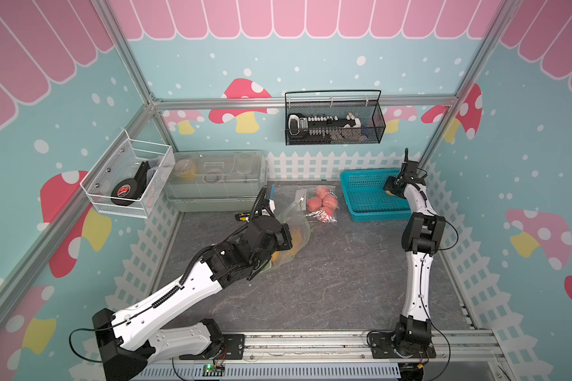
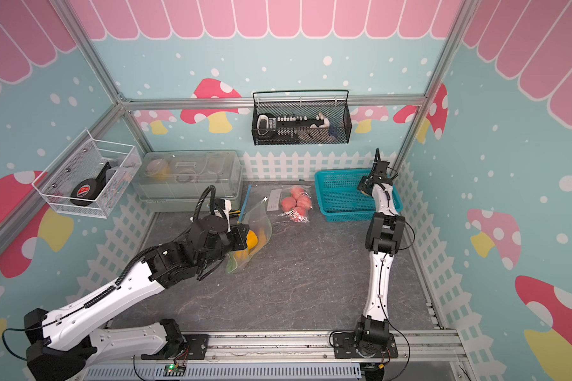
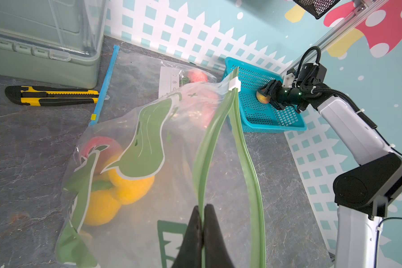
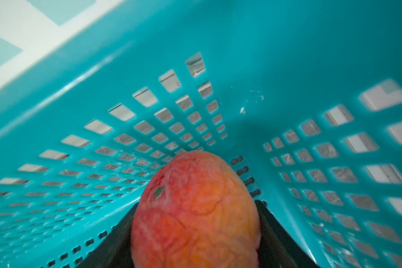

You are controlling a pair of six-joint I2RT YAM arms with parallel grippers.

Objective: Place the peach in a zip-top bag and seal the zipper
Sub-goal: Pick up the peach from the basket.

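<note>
The left gripper (image 3: 203, 208) is clamped shut on one green zipper strip of a clear zip-top bag (image 3: 137, 150) printed with green shapes. It holds the bag's mouth up off the dark grey stone-patterned tabletop (image 1: 327, 280). The two strips stand apart along most of their length and meet at a white slider (image 3: 234, 84) at the far end. Yellow fruits (image 3: 125, 185) and a red one (image 3: 98, 143) lie inside. In both top views the left arm (image 1: 192, 287) covers much of this bag.

The red-orange peach (image 4: 195, 208) sits in a corner of the teal perforated plastic basket (image 4: 241, 46) at the back right of the table. It lies between the black fingers (image 4: 121, 239) of the right gripper (image 3: 267, 94). The jaws flank it closely on both sides; whether they have it pinched cannot be told.

Between the basket and the held bag lies a second clear bag of pink peaches (image 1: 322, 203), flat on the table, with a blue zipper strip (image 3: 105, 83) along its edge. A yellow-and-black utility knife (image 3: 51, 95) lies just beside a clear lidded storage box (image 1: 215, 178). A black wire basket (image 1: 334, 132) hangs on the back wall, and a white wire basket (image 1: 129, 178) hangs on the left wall.
</note>
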